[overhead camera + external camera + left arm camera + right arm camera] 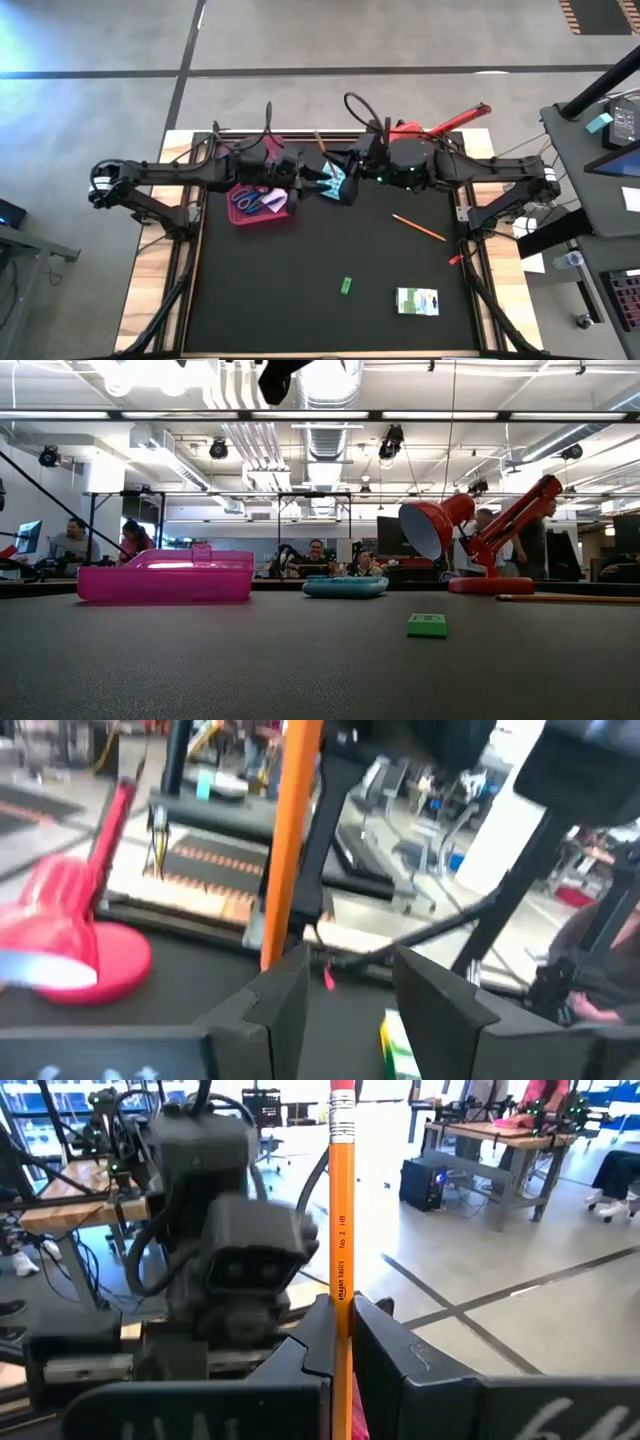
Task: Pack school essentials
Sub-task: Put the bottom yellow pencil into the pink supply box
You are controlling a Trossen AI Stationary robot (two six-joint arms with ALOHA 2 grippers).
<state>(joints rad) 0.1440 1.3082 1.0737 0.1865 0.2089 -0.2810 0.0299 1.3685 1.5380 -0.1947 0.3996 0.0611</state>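
While the rest of the stationery lies below, item one, a slim orange wooden pencil (342,1210) with a metal ferrule, stands upright in the air above the far middle of the black table mat (300,290), pinched near the middle of its shaft by the closed right gripper (342,1315). The left gripper (350,970) faces it at close range, jaws apart and holding nothing, with the pencil just beside one finger. Handling, by judgement: light, stiff, thin and lacquer-smooth, so apt to pivot or slide in a narrow pinch. It is best taken across the flats near mid-shaft, away from the point. Already in the pink translucent plastic box (284,216), at the mat's far left: blue-handled scissors (248,198) and a pale pink note pad (275,203). Loose on the mat: a second orange pencil (418,227) at the right, a small green eraser (346,286) and a white-green packet (417,300) nearer the front. Not for packing: red desk lamp (440,125), far edge.
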